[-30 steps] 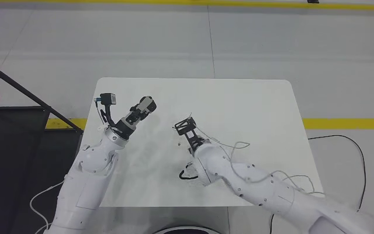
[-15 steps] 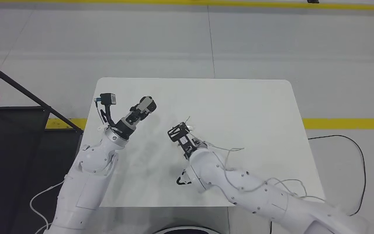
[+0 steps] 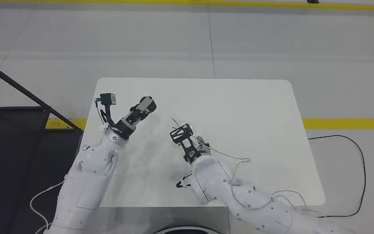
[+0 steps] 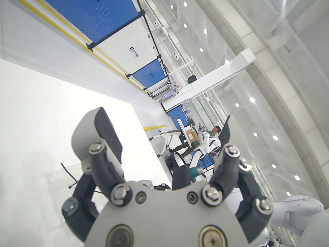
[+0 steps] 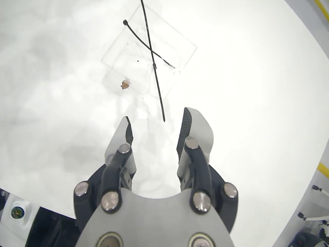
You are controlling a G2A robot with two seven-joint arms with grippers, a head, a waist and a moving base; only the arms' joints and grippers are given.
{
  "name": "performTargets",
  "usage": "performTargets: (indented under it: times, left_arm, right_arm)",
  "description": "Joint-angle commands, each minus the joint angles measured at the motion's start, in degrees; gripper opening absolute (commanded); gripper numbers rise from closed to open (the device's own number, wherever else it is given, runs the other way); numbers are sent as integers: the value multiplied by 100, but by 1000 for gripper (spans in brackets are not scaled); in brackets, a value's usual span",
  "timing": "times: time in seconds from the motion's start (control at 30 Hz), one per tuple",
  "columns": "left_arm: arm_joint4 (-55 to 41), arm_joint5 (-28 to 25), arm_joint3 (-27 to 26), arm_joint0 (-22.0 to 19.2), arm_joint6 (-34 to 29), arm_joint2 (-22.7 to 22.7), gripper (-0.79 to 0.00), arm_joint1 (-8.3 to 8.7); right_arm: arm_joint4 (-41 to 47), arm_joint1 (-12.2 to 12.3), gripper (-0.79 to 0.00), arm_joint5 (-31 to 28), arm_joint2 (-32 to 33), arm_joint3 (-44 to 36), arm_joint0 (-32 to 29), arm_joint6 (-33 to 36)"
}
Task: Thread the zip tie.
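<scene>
Right gripper [image 5: 156,123] jaws apart, holding nothing, low over the white table [image 5: 244,78]. The long thin black zip tie [image 5: 147,26] lies across a clear square plastic plate [image 5: 180,44], crossed by a shorter black zip tie with a square head [image 5: 136,35]. The long tie's near tip is just ahead of the right fingertips. Left gripper [image 4: 164,116] is also spread and empty, raised near the table's left edge, well apart.

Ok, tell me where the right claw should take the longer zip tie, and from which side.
I'd take the longer zip tie by its tail, the stretch sticking out past the clear block, nearest the open right claw. Come in from that end, a finger each side: the strap is thin, and farther up it crosses the other zip tie.
</scene>
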Motion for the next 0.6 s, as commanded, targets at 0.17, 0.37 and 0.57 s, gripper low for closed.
performTargets:
  times: [0.17,0.37,0.57]
  left_arm:
    - [0,0,0,0,0,0,0,0]
    - [0,0,0,0,0,0,0,0]
    - [0,0,0,0,0,0,-1,0]
  right_arm:
    - [-127,503,0,-364,1415,-1612,-1879,-1824]
    - [35,842,0,-864,2800,-2398,-3775,-4141]
    - [171,901,-1,-930,3227,-2668,-4319,-4494]
